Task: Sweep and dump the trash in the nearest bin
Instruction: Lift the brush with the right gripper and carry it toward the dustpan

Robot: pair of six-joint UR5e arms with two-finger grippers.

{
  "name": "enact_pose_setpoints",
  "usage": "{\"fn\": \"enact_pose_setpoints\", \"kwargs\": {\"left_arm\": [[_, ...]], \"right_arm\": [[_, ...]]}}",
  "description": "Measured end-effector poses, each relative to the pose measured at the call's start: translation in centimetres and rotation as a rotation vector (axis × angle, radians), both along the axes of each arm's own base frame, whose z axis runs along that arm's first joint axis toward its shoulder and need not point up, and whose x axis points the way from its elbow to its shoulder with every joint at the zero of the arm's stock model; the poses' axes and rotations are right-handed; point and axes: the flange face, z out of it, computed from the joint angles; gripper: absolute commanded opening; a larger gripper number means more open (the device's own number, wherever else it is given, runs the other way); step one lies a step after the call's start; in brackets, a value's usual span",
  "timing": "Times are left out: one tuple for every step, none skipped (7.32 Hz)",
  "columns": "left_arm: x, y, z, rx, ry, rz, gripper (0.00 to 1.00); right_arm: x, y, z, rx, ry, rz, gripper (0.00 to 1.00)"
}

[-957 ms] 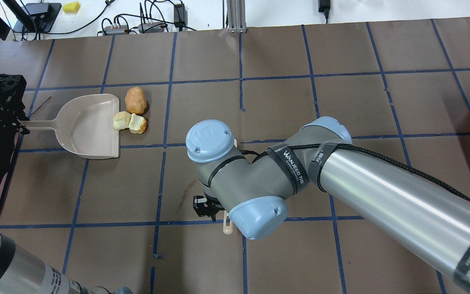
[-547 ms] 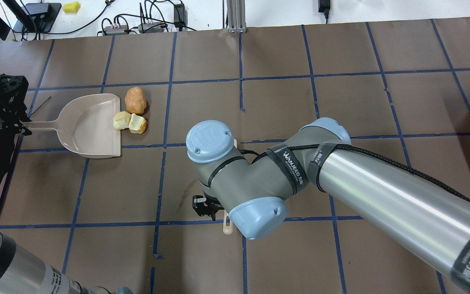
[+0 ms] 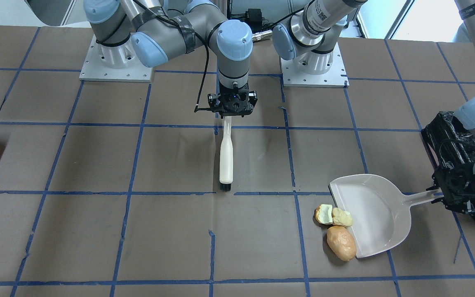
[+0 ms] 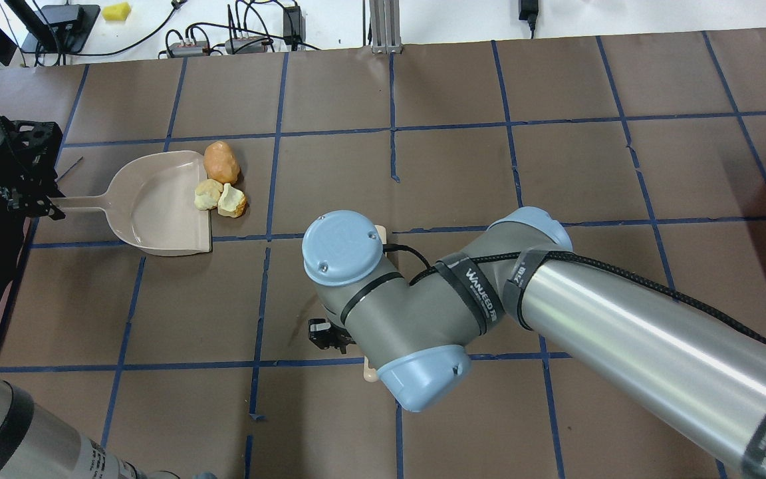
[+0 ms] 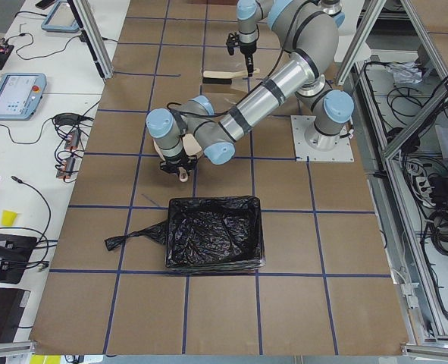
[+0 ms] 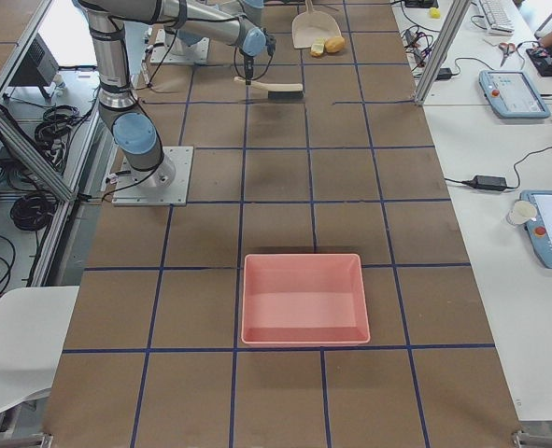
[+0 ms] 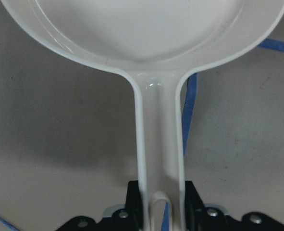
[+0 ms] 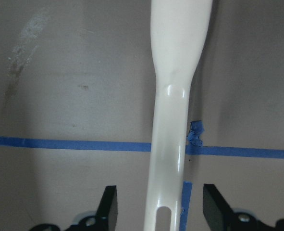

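On the far left part of the desk (image 4: 556,80), as the overhead view has it, the trash lies at the open lip of the beige dustpan (image 4: 157,203). The tan potato-shaped lump (image 4: 221,161) is at the lip's far corner. The two yellow-green chunks (image 4: 209,194) (image 4: 232,201) touch each other just nearer, and one of them rests against the lip.

All three pieces look light and firm. The lump is rounded and would likely roll under a push; the chunks are ragged and would more likely tumble. None of them needs gripping: the brush (image 3: 226,163) should meet them from the side away from the pan.

The left hand (image 7: 161,202) is clamped on the end of the dustpan's handle, which looks stiff enough to lift the loaded pan. The black-lined bin (image 5: 208,235) sits just behind that hand. The brush lies flat on the desk, well apart from the trash. The right hand (image 8: 160,192) straddles its pale handle with the jaws parted and a clear gap on each side, so it grips nothing yet.

Only the right wrist view shows that gap; from overhead the arm hides that hand. The left side view shows the whole bin, which the overhead view cuts to a dark sliver. The right side view shows a pink tray (image 6: 304,299) at the desk's opposite end, much farther from the trash.
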Motion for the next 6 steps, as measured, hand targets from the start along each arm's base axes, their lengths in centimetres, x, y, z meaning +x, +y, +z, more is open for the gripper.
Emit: {"fn": "enact_pose_setpoints", "kwargs": {"left_arm": [[-0.2,0.1,-0.1,0.003,0.0,-0.001,0.12],[-0.3,0.2,-0.3,0.002,-0.002,-0.001,0.12],[-0.4,0.4,-0.4,-0.003,-0.009,-0.002,0.12],[-0.5,0.5,-0.4,-0.007,-0.018,-0.003,0.12],[-0.5,0.5,-0.3,-0.01,-0.023,-0.004,0.12],[-0.6,0.6,-0.3,-0.011,-0.025,-0.004,0.12]], "right_arm": [[-0.4,0.7,-0.8,-0.052,-0.024,0.002,0.72],[-0.9,1.1,-1.4,-0.085,-0.01,0.003,0.71],[-1.2,1.4,-1.6,-0.111,0.025,0.005,0.67],[-1.3,1.7,-1.7,-0.122,0.046,0.01,0.6],[-1.2,1.9,-1.7,-0.126,0.052,0.012,0.47],[-1.1,2.0,-1.7,-0.127,0.049,0.012,0.25]]}}
